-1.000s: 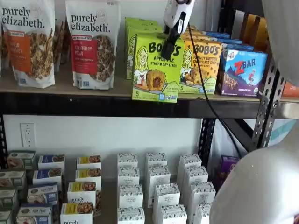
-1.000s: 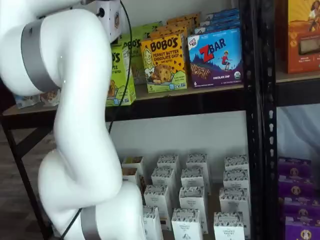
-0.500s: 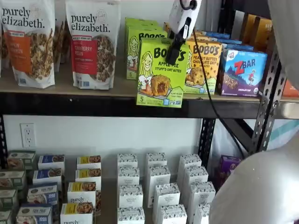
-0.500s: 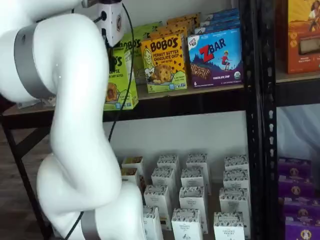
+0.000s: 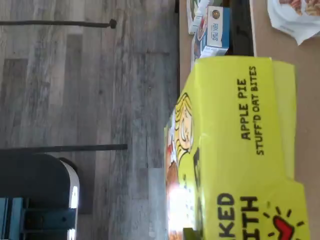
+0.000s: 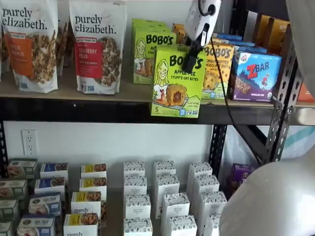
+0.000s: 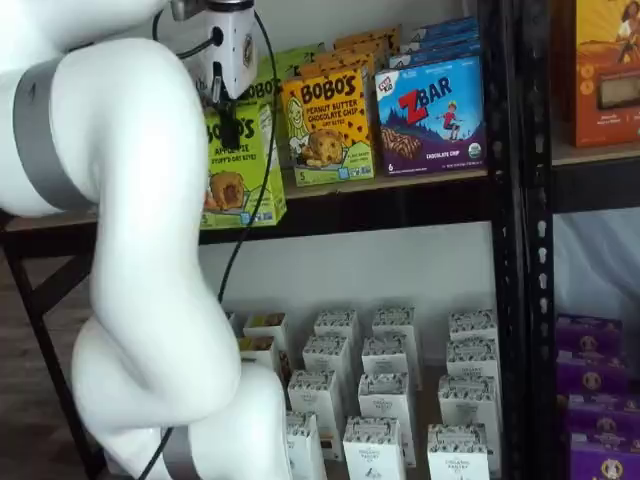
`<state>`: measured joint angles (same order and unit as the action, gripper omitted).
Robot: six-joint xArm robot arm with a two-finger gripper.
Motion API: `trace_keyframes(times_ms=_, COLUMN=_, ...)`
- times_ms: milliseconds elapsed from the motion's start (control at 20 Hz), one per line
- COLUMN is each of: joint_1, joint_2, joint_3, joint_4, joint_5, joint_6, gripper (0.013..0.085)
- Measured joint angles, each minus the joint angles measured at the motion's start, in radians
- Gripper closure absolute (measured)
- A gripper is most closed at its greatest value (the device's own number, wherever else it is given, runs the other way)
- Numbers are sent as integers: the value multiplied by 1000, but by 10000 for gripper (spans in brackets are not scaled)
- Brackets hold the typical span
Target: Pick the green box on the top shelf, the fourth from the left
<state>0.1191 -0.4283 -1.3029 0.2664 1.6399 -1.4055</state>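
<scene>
- Wrist view: the green box (image 5: pixel 235 150) fills the lower right of the picture, close to the camera. The side panel with "APPLE PIE STUFF'D OAT BITES" faces the lens, and the printed face with the cartoon woman is seen edge-on. Behind it lie a grey wood floor (image 5: pixel 85 85) and cartons far below. The fingers do not show here.
- In a shelf view, the gripper (image 6: pixel 189 56) has its black fingers closed on the upper right part of the green box (image 6: pixel 177 81). The box is nearly upright, long axis vertical, front face toward the camera, top tipped a little. It hangs in front of the black rail of the top shelf (image 6: pixel 98 110), its bottom edge over the rail. A second green carton (image 6: pixel 150 56) stands behind on the board.
- In a shelf view from the side, the white arm (image 7: pixel 140 250) covers the left part of the box (image 7: pixel 240 165). Only here the yellow-orange carton (image 7: pixel 328 125) and the blue ZBar carton (image 7: pixel 432 115) show in full.
</scene>
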Motion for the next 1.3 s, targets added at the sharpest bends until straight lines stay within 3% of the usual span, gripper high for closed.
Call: trace_keyframes(times_ms=1300, joint_1=-124, joint_2=-91, joint_3=128, joint_4=-9, joint_5=11, joint_6=-130, gripper=690)
